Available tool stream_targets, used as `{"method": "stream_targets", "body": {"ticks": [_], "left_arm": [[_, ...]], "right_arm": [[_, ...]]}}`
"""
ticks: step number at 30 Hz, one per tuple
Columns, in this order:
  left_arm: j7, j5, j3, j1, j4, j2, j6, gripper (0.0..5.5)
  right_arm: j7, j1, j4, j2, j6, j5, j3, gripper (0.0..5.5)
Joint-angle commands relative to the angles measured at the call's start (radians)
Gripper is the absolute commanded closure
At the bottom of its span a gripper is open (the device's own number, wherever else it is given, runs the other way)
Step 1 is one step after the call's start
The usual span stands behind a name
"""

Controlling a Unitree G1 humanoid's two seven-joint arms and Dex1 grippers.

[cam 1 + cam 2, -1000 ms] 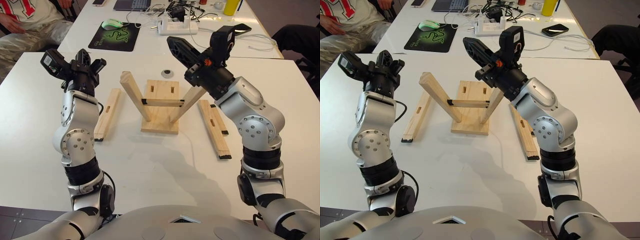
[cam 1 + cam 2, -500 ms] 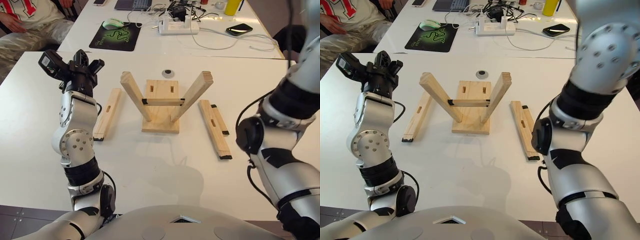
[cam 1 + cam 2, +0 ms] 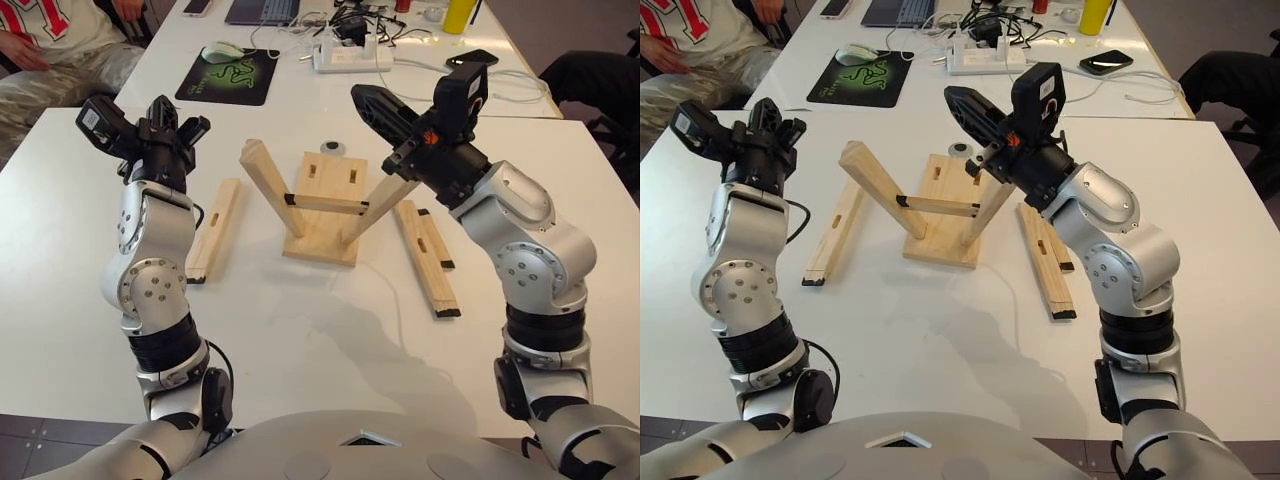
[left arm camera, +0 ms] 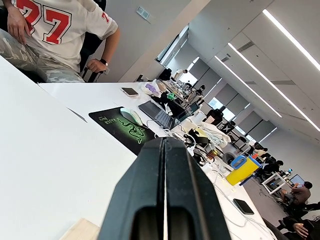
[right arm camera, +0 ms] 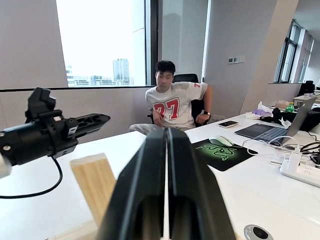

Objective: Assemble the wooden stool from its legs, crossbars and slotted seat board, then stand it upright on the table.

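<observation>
right claw (image 3: pixel 365 100) clenched, empty, beside raised stool leg (image 3: pixel 375 207); left claw (image 3: pixel 192 127) clenched, empty.

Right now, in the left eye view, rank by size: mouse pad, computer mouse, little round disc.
1. mouse pad
2. computer mouse
3. round disc
Both bigger ones lie farther off, so the order holds.

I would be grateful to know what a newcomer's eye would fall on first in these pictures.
The half-built stool in the middle of the white table: two legs joined by a crossbar splay up from the seat board. The right gripper, shut, hangs just above its right side; the left gripper, shut, is raised over the table's left. Loose wooden pieces lie flat on either side.
</observation>
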Motion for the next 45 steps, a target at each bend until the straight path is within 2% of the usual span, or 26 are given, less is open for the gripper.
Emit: {"method": "stream_targets", "body": {"ticks": [1, 7, 11, 16, 19, 23, 36, 40, 45], "left_arm": [[-0.003, 0.006, 0.007, -0.030, -0.003, 0.010, 0.017, 5.50], [-0.062, -0.009, 0.021, -0.141, 0.036, 0.090, 0.057, 5.50], [-0.146, -0.029, 0.016, -0.321, 0.149, 0.147, 0.085, 5.50], [-0.193, -0.094, 0.031, -0.467, 0.246, 0.131, 0.107, 5.50], [-0.265, -0.124, -0.015, -0.595, 0.296, 0.130, 0.137, 5.50], [-0.307, -0.095, -0.078, -0.493, 0.303, 0.103, 0.175, 5.50], [-0.345, 0.058, -0.171, -0.234, 0.433, 0.036, 0.206, 5.50], [-0.335, 0.052, -0.135, -0.290, 0.369, 0.018, 0.176, 5.50], [-0.277, -0.018, -0.019, -0.520, 0.232, 0.062, 0.151, 5.50]], "right_arm": [[-0.050, -0.075, 0.070, 0.077, -0.034, -0.011, -0.054, 5.48], [-0.090, -0.214, 0.082, 0.108, -0.051, 0.023, -0.148, 5.48], [-0.115, -0.311, 0.120, 0.109, -0.066, 0.031, -0.206, 5.48], [-0.109, -0.336, 0.165, 0.110, -0.092, 0.004, -0.224, 5.48], [-0.100, -0.323, 0.187, 0.113, -0.123, -0.023, -0.226, 5.48], [-0.095, -0.304, 0.183, 0.118, -0.134, -0.033, -0.226, 5.48], [-0.090, -0.276, 0.180, 0.116, -0.128, -0.051, -0.219, 5.48], [-0.087, -0.275, 0.183, 0.113, -0.131, -0.055, -0.219, 5.48], [-0.089, -0.257, 0.199, 0.106, -0.136, -0.081, -0.222, 5.48]]}}
